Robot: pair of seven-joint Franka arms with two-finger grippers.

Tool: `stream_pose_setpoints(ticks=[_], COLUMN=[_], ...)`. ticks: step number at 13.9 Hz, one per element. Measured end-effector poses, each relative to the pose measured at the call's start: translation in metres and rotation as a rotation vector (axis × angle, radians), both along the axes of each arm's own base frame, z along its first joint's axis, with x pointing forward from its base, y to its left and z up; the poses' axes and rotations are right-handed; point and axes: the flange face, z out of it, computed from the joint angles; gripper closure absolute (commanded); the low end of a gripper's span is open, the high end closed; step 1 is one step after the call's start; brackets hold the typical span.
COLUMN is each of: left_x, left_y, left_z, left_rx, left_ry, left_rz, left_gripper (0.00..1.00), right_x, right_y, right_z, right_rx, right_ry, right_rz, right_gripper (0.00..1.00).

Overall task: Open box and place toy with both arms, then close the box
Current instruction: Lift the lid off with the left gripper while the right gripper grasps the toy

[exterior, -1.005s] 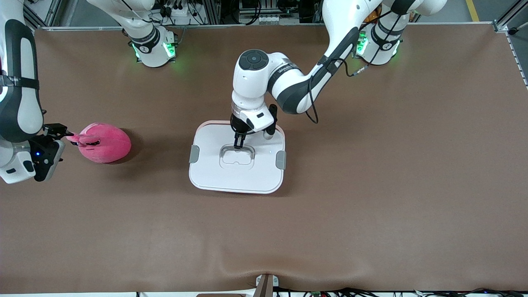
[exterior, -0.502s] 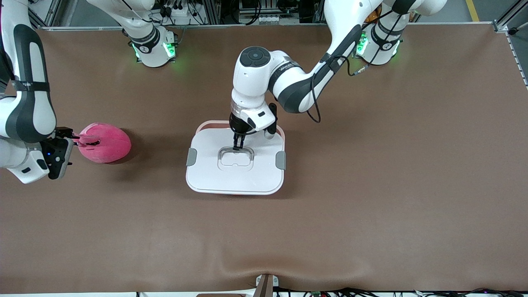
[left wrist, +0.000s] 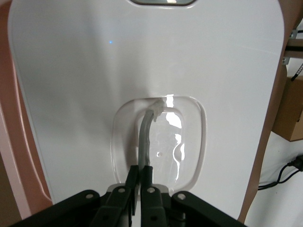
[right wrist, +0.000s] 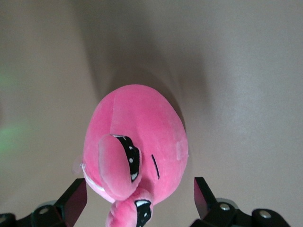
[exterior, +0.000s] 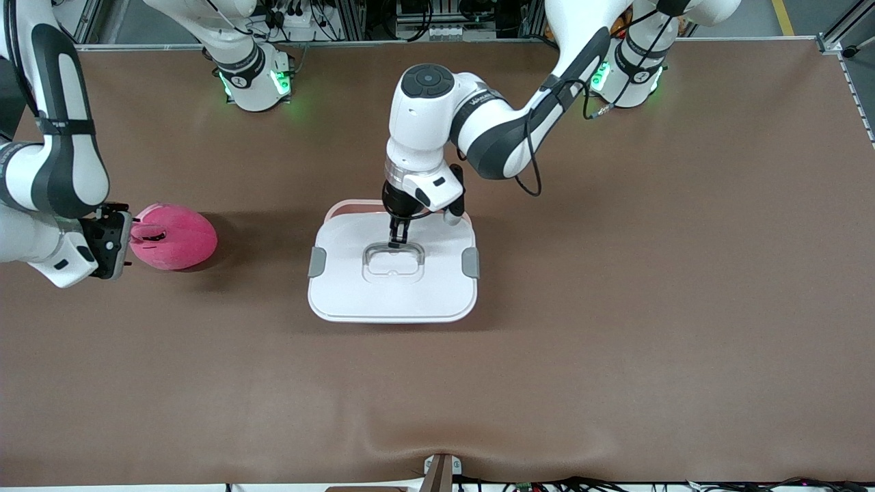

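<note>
The box's white lid (exterior: 355, 290) hangs from my left gripper (exterior: 396, 240), which is shut on the thin clear-grey handle (exterior: 393, 260) at the lid's middle. The pink tub of the box (exterior: 342, 203) shows only as a rim past the lid's edge nearest the robots. In the left wrist view the lid (left wrist: 94, 85) fills the picture, the handle (left wrist: 147, 132) runs up into my left gripper (left wrist: 140, 171), and pink tub wall (left wrist: 12, 156) shows beside it. The toy (exterior: 174, 236) lies toward the right arm's end. My right gripper (exterior: 123, 231) stands open at the toy's face; the toy (right wrist: 142, 123) lies beyond and below its fingertips (right wrist: 78, 191).
Two grey clips (exterior: 316, 262) (exterior: 470, 263) sit on the lid's short sides. Both green-lit arm bases (exterior: 253, 82) (exterior: 629, 72) stand along the table's edge farthest from the front camera. A small bracket (exterior: 441, 471) is at the table's near edge.
The lid has come up and turned square under my left gripper, looking larger. My right gripper has moved in toward the toy's face.
</note>
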Motion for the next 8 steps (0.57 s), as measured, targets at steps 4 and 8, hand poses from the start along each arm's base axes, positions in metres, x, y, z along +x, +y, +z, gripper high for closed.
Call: stream_pose_setpoints(ticks=[4, 8], left_x=[0.03, 0.067], left_y=[0.036, 0.092], left_z=[0.011, 0.031], left_rx=[0.029, 0.041], left_ry=[0.018, 0.072], left_rz=[0.069, 0.147], left_gripper=[1.0, 1.0], right_x=[-0.012, -0.017], right_y=[0.01, 0.011], right_z=[-0.008, -0.018], right_rx=[0.005, 0.014], right_ry=[-0.025, -0.049], right_rz=[0.033, 0.08], right_gripper=[0.0, 0.13])
